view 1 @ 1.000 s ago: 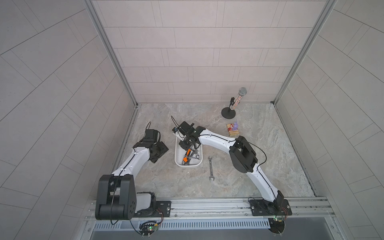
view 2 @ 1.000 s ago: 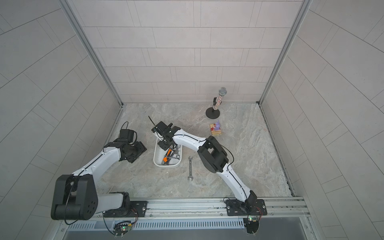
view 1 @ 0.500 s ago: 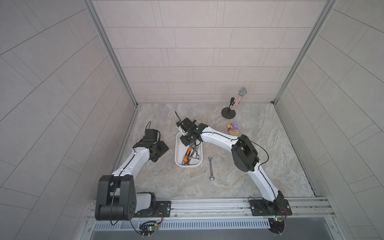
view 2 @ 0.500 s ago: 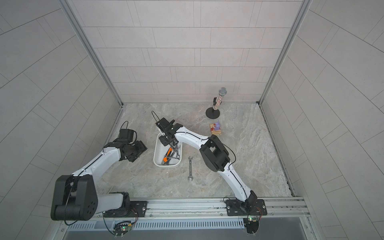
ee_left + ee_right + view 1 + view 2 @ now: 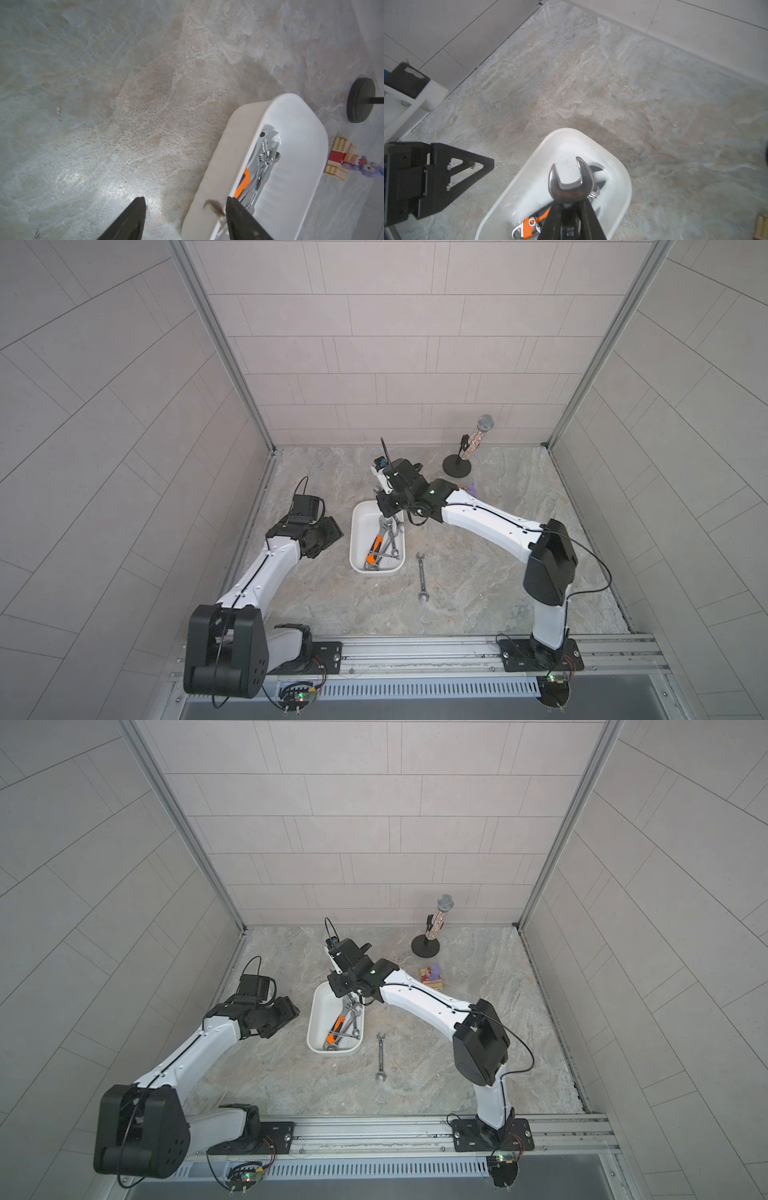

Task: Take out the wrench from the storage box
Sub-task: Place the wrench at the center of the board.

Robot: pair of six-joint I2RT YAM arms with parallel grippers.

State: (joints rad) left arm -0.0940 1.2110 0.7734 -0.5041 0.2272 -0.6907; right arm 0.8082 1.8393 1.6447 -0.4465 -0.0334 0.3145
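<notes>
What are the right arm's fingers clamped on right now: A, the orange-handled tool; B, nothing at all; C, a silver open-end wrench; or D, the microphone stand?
C: in the right wrist view the right fingers pinch the silver wrench, its forked head poking out over the storage box.

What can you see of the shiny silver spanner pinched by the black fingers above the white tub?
The shiny silver metal spanner looks like polished steel, mirror-bright. Only its open-ended head shows: a U-shaped mouth with two rounded prongs, poking past the fingertips. The right gripper is shut on its neck just below the head, a black finger on each side. It hangs over one end of the shallow white plastic tub. Its shaft is hidden, so whether the far end touches anything cannot be told.
</notes>
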